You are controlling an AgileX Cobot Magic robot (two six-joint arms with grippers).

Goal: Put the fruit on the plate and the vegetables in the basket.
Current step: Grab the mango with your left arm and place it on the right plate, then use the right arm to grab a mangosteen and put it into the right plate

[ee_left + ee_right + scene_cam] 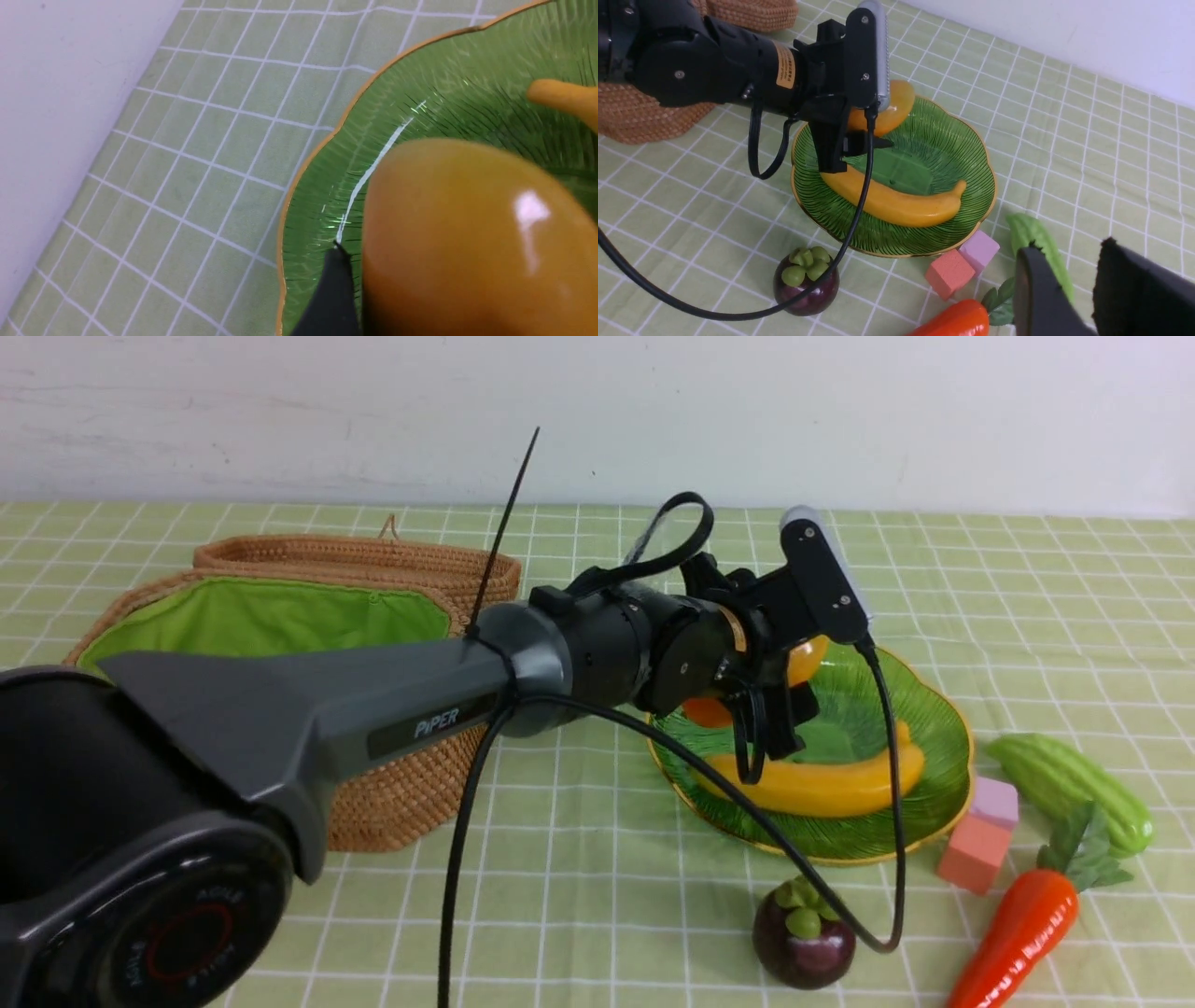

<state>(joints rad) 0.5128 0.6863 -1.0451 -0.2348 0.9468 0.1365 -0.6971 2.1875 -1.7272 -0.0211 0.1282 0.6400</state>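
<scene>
Over the plate [943,728], far-left side, L gripper [770,751] hangs w/ fingers [829,149] spread wide; the mango [808,658] sits between them, resting on the glass. Banana [822,789] lies across the plate's near half. Mangosteen [803,943] is on the cloth in front of the plate. Gourd [1074,789] & carrot [1022,924] are right of the plate, w/ foam cubes [976,854] just beside its rim. Basket [401,793] is left of the plate, green lining showing. R gripper [1069,254], right-front of the plate, held high, is partly open & empty.
</scene>
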